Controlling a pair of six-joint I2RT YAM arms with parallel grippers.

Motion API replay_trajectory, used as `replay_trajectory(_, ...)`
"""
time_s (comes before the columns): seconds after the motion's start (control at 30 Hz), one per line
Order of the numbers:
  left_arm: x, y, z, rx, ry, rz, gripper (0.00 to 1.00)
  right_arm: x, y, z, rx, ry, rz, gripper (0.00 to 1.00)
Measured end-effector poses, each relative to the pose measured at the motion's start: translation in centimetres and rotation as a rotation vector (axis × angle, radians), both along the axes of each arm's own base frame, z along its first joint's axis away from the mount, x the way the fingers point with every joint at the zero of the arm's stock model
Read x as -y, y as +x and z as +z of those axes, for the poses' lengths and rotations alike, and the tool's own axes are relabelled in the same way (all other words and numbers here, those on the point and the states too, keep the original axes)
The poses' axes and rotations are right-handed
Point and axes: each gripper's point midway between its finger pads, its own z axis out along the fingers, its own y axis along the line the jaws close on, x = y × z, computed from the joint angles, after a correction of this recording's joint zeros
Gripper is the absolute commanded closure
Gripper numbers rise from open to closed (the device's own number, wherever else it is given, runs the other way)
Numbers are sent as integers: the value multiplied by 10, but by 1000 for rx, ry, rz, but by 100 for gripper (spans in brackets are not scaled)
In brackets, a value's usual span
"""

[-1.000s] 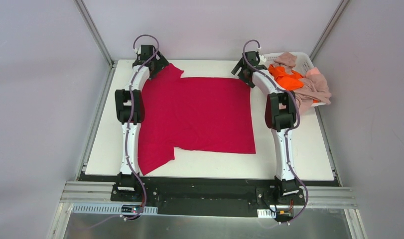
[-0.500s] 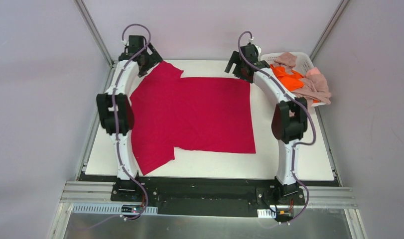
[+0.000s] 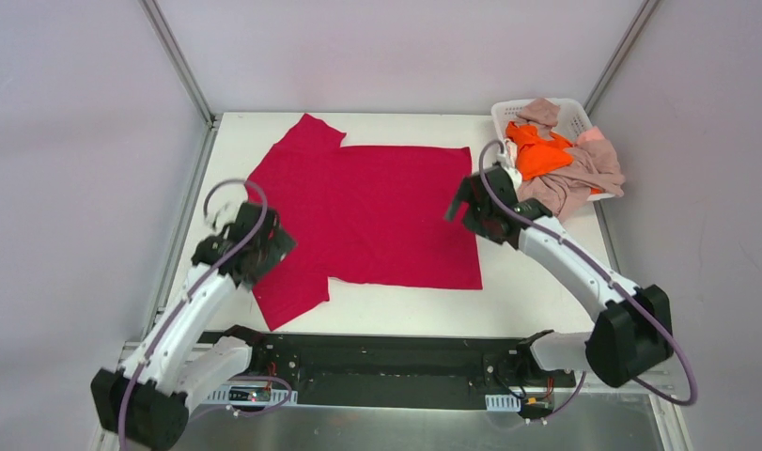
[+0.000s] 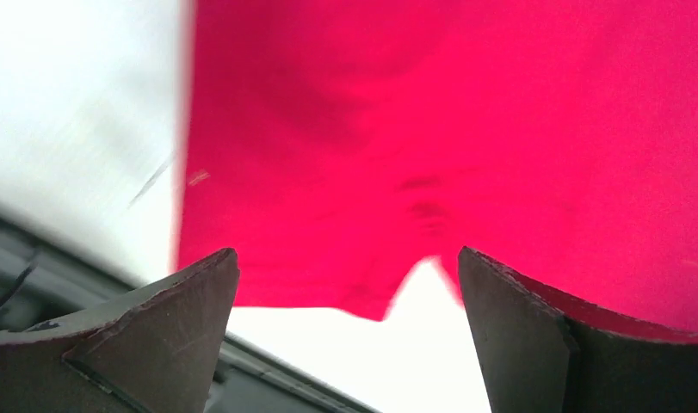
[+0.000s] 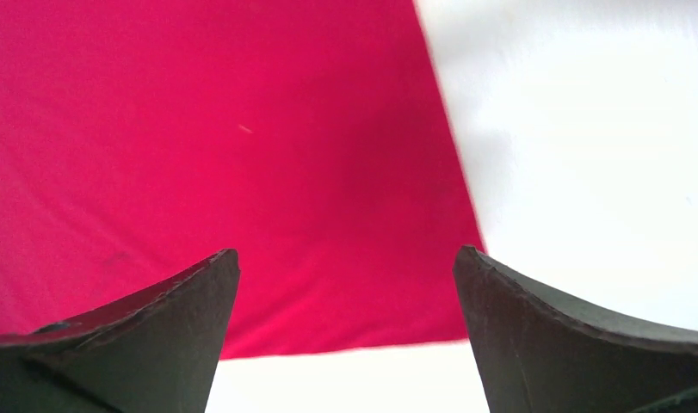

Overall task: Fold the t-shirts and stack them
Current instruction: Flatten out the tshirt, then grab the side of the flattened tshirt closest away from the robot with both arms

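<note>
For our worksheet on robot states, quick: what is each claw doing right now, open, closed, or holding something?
Left claw: open, holding nothing, over the red t-shirt.
Right claw: open, holding nothing, over the same shirt's right edge.

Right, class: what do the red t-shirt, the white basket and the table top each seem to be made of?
Red t-shirt: soft matte cloth, probably cotton knit; it lies limp with faint creases. Basket: likely moulded white plastic, judging by its slotted walls. Table top: hard, flat, matte white board; exact material unclear.
</note>
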Motion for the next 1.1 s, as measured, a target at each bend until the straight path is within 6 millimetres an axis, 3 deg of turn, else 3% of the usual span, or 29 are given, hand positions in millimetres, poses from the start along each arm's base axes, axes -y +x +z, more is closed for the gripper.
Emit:
replay_trajectory(0.1, -22, -63, -45, -110, -10, 125, 1, 17, -37, -27, -68, -8, -37, 1)
replay_trajectory(0.2, -34, -95, -54, -150, -20, 226, 2, 27, -51, -29, -72, 0, -78, 1)
replay_trajectory(0.3, -41, -100, -55, -156, -14, 309, 6, 29, -51, -24, -54, 7, -99, 1)
replay_trajectory(0.43, -46, -99, -64, -154, 0, 368, 22, 32, -49, -24, -46, 0, -121, 0)
replay_trajectory(0.57, -36, -106, -91, -215, -47, 368, 39, 33, -49, -24, -45, -2, -125, 1)
replay_trajectory(0.83, -25, -131, -127, -437, -38, 336, 48, 37, -50, -29, -61, -28, -137, 1)
replay_trajectory(1.1, -23, -129, -132, -425, -53, 334, 62, 38, -50, -30, -61, -34, -144, 1)
